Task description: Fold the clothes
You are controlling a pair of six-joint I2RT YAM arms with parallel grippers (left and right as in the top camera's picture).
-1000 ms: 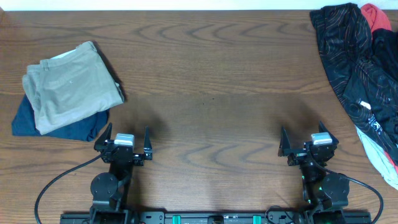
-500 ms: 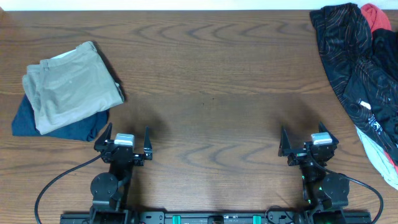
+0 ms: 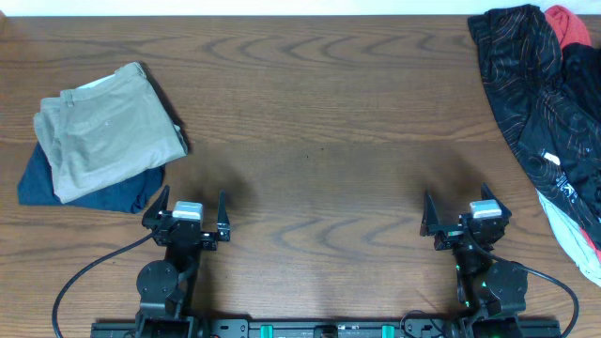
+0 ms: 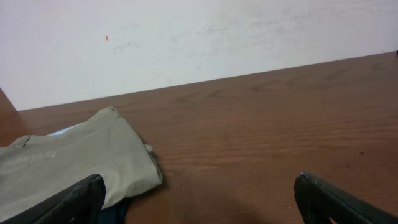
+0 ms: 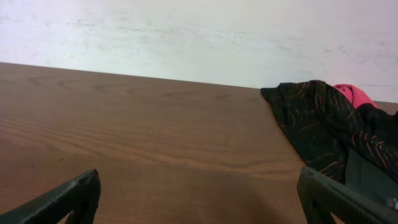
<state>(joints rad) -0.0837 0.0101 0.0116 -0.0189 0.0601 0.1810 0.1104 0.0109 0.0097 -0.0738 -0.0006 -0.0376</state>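
The black jersey (image 3: pixel 535 89) with thin orange contour lines lies crumpled at the table's far right edge, a white logo patch on it. It also shows in the right wrist view (image 5: pixel 329 127), ahead and to the right. My left gripper (image 3: pixel 193 208) is open and empty near the front edge, left of centre. In the left wrist view its gripper (image 4: pixel 199 202) has wide-spread jaws over khaki trousers and bare wood. My right gripper (image 3: pixel 458 208) is open and empty near the front edge, well short of the jersey. In the right wrist view the gripper (image 5: pixel 199 199) also spans bare wood.
Folded khaki trousers (image 3: pixel 103 127) lie on a folded navy garment (image 3: pixel 89 192) at the left; both show in the left wrist view (image 4: pixel 74 158). A pink-red garment (image 3: pixel 568 23) and a white one (image 3: pixel 571 225) lie with the jersey. Brown wooden table (image 3: pixel 319 122).
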